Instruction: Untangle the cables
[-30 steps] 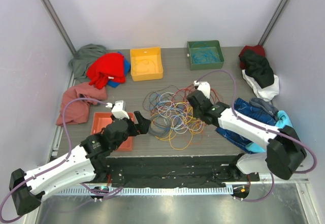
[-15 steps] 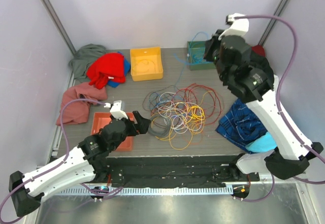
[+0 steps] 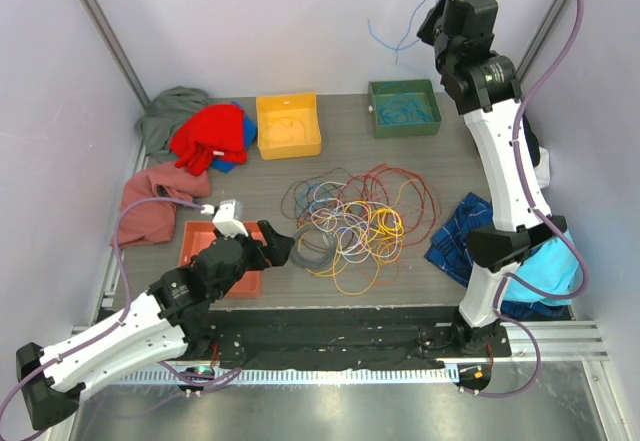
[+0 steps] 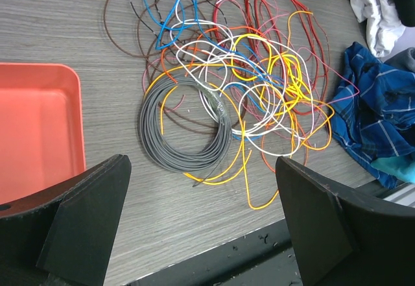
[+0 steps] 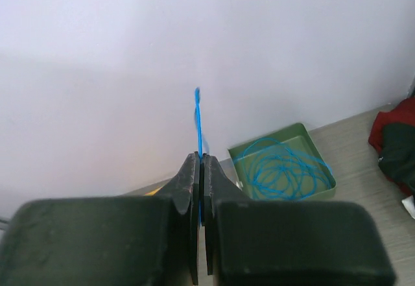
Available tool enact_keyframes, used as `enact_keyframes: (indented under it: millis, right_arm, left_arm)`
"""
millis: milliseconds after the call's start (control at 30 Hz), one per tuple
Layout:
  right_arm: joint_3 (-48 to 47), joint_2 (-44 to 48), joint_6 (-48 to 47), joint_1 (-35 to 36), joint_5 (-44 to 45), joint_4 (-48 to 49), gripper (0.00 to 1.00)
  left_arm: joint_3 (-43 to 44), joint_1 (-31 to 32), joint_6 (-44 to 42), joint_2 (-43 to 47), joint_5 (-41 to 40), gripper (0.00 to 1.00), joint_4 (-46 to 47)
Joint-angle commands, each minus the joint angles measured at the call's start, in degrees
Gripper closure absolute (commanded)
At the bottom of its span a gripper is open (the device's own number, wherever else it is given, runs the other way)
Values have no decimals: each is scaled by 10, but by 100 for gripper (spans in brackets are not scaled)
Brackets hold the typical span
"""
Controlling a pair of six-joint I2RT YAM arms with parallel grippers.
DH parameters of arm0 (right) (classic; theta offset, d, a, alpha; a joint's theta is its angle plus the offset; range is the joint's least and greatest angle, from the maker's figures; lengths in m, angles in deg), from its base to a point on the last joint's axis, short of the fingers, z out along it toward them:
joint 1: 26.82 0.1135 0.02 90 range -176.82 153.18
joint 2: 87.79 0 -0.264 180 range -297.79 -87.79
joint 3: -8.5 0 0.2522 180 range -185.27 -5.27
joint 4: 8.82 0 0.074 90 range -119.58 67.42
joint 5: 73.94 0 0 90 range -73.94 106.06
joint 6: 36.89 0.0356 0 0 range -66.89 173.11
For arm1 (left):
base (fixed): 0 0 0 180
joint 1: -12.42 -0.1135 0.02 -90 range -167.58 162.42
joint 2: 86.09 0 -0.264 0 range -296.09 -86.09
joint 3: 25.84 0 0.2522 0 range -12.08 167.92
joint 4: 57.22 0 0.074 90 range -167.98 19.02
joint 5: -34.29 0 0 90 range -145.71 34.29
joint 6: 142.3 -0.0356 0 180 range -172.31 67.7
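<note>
Right jaws, clenched on a thin blue wire [image 5: 198, 114], now sit high above the green plastic bin [image 3: 405, 132], up off the multicoloured cable tangle [image 3: 350, 223], strand apparently freed; left jaws gape empty.

Pale walls [image 3: 300, 21], grey wood-grain tabletop [image 3: 245, 176]

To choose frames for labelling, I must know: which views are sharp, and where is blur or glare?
Left wrist: cables sharp, evenly lit. Right wrist: blue cable above the shut right gripper looks smeared, green bin clearer. Top view: sheen on the metal plate.
</note>
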Motion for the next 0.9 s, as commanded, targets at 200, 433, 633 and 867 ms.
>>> enact_keyframes:
  millis: [200,433,633,867]
  right_arm:
    - [-46,-30,16,-40,-6,115,99]
    - [-57,-75,10,-71,12,173,99]
    - [-53,-112,24,-95,2,187,99]
    - [-51,-160,46,-116,-24,205,99]
  left_arm:
    - [-5,-1,7,3,10,0,0]
    - [-13,-1,8,7,10,0,-9]
    - [-11,-1,4,-7,4,0,-3]
    - [-6,-1,6,-39,10,0,8]
